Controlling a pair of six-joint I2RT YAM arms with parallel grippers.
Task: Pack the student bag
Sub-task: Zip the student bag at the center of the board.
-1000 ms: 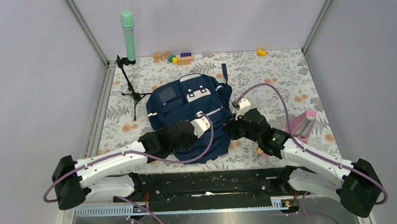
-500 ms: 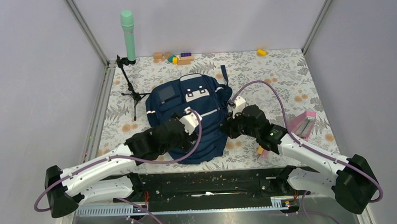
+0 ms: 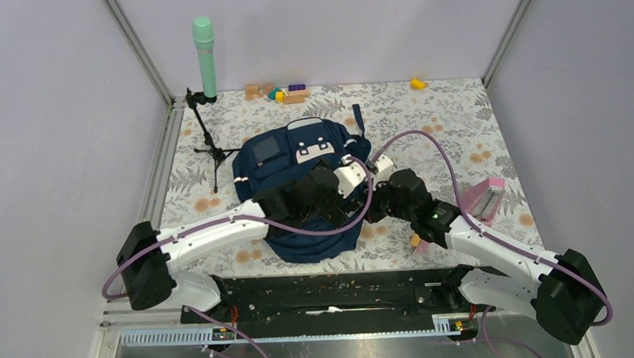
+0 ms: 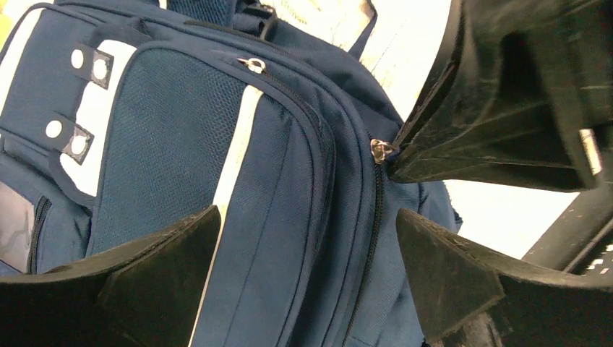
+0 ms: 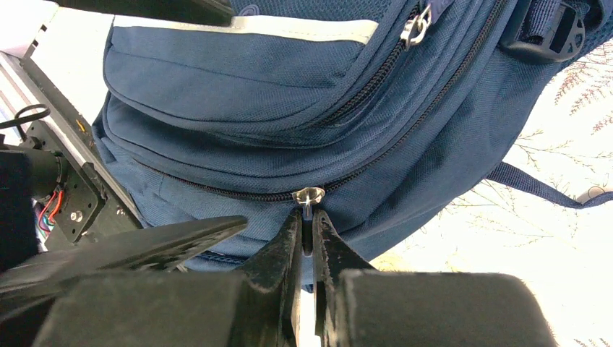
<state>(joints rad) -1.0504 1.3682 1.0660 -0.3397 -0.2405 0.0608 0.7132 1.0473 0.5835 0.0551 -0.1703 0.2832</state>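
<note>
The student bag (image 3: pixel 285 160), navy with pale stripes, lies flat in the middle of the table. My right gripper (image 5: pixel 307 215) is shut on the silver zipper pull (image 5: pixel 309 195) of the main zip on the bag's (image 5: pixel 238 94) side. My left gripper (image 4: pixel 307 213) hovers open over the same zip (image 4: pixel 374 217), its fingers astride the fabric of the bag (image 4: pixel 166 130), holding nothing. In the left wrist view the right gripper's fingers (image 4: pixel 499 116) pinch the zipper pull (image 4: pixel 381 150) just ahead. From above, both grippers meet at the bag's right edge (image 3: pixel 363 189).
A green cylinder (image 3: pixel 204 59) stands on a small black tripod (image 3: pixel 211 147) at the back left. Wooden blocks (image 3: pixel 282 92) and a yellow block (image 3: pixel 417 83) lie along the back wall. A pink box (image 3: pixel 483 200) rests at the right.
My left gripper has opened wide and swung right across the bag to beside the right gripper. The right gripper has kept its hold on the zipper pull, barely moving.
</note>
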